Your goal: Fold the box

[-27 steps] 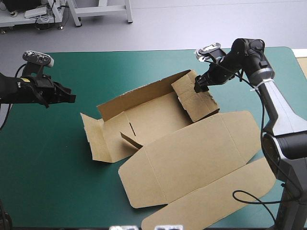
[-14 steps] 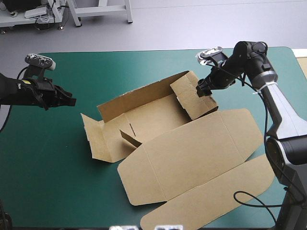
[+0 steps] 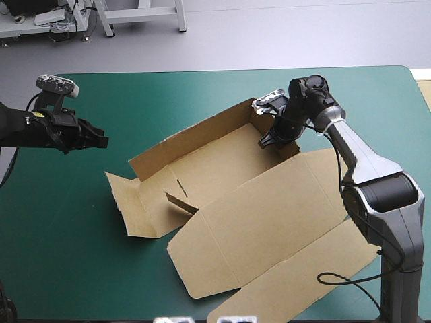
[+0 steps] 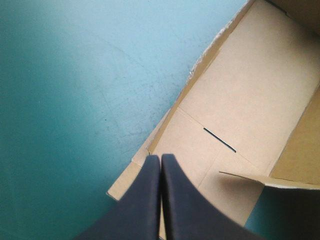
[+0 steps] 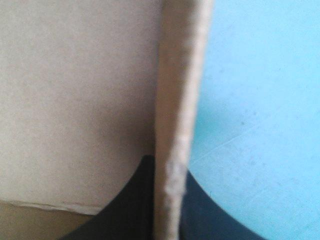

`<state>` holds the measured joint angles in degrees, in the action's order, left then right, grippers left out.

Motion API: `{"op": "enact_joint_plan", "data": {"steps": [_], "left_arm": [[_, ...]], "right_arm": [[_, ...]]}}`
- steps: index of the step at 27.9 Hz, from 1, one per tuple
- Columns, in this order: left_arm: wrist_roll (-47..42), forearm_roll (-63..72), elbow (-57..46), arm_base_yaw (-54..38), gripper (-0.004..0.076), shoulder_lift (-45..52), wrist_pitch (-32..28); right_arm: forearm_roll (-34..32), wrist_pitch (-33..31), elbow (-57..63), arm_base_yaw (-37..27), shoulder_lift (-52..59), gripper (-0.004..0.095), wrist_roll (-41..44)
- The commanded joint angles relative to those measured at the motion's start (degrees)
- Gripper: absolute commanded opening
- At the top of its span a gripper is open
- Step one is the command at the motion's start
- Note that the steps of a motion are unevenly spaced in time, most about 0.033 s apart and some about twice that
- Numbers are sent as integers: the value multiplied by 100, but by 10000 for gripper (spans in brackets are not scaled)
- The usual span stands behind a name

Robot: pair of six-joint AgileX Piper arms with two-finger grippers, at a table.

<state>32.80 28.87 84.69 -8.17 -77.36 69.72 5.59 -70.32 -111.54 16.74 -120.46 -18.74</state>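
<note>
1 teal-green tabletop (image 3: pixel 188 94) carries the brown box (image 3: pixel 269 215) at its middle, lid flat; right jaws pinch its far end flap (image 5: pixel 177 100) (seen edge-on); left jaws closed, empty, left of the box; best to swing the flap inward along its crease, slowly.

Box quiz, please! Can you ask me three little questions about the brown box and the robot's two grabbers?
1. True or false: the left gripper is open.
2. Which gripper pinches the box? A. left gripper. B. right gripper.
3. Fill in: the box's lid lies ___ on the teal-green cover.
Key: 1 false, it is shut; 2 B; 3 flat.
</note>
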Motion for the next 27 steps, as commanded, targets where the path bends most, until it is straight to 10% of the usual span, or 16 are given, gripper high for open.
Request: {"op": "enact_joint_plan", "data": {"steps": [1,12,22,27], "left_arm": [[-7,296,133,-5,-9,166,-216],[-1435,-2153,133,-5,-9,166,-1013],[-2156,-3342,-222,-5,-9,166,-1368],[-2312,-2985,-1057,-5,-9,153,-2455]], "right_arm": [[77,-130,-516,11,455,-18,101],[2460,-130,-622,-1659,2212,-19,-457],[3183,-130,-212,-2895,3352,-19,-936],[3532,-130,78,-2994,3560,-19,-1038]]}}
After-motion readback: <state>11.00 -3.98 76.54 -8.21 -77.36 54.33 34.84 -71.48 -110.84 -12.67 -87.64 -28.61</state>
